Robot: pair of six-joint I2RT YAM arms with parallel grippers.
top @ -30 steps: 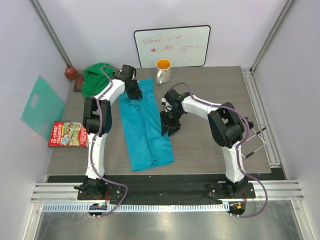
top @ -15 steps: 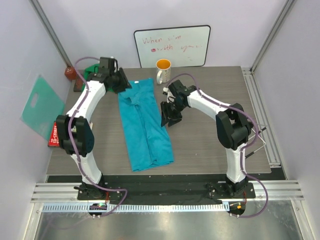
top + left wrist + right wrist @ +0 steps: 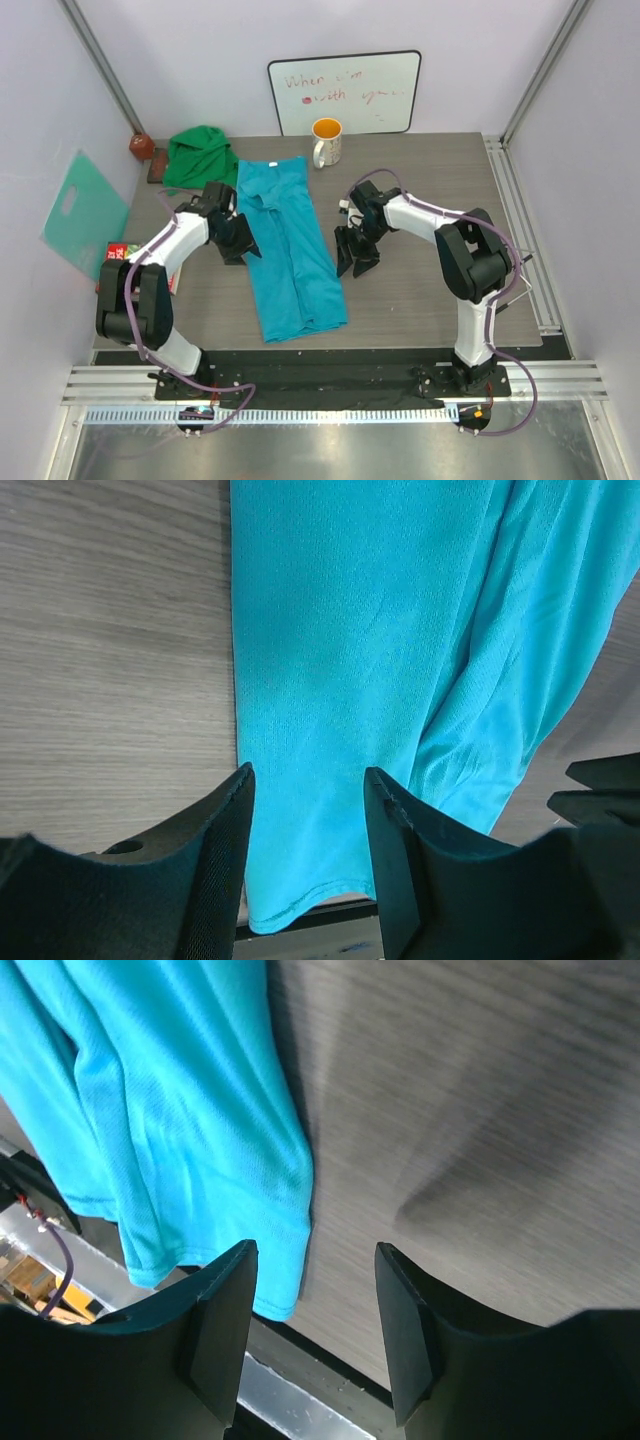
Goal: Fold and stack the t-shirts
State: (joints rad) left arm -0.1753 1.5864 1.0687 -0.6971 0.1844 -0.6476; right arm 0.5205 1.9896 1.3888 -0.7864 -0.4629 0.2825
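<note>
Leaning against the left wall is a mint-teal plastic sheet (image 3: 82, 210) with a handle hole; beside it on the table (image 3: 430, 300) lies a red box (image 3: 113, 254), mostly hidden by the left arm, its lettering unreadable; at the far left corner sits a small brown-red object (image 3: 141, 146). The green t-shirt (image 3: 200, 157) is bunched in a heap at the far left of the table, just beside the top corner of the turquoise t-shirt (image 3: 292, 255); that shirt lies folded into a long strip running from the far middle toward the near edge. Behind it stand a white mug (image 3: 326, 142) with an orange inside and a whiteboard (image 3: 345, 92) bearing faint red handwriting that starts "When i'm" and, lower, "with"; the rest cannot be made out.

The left arm is bent low, its elbow over the box and its forearm reaching right; the left gripper (image 3: 238, 243) hangs over the strip's left edge, fingers parted with nothing between them. The right arm bends at the right, its forearm reaching left and its wrist turned down; the right gripper (image 3: 357, 262) sits just beside the strip's right edge above bare wood, jaws likewise apart and holding nothing.
</note>
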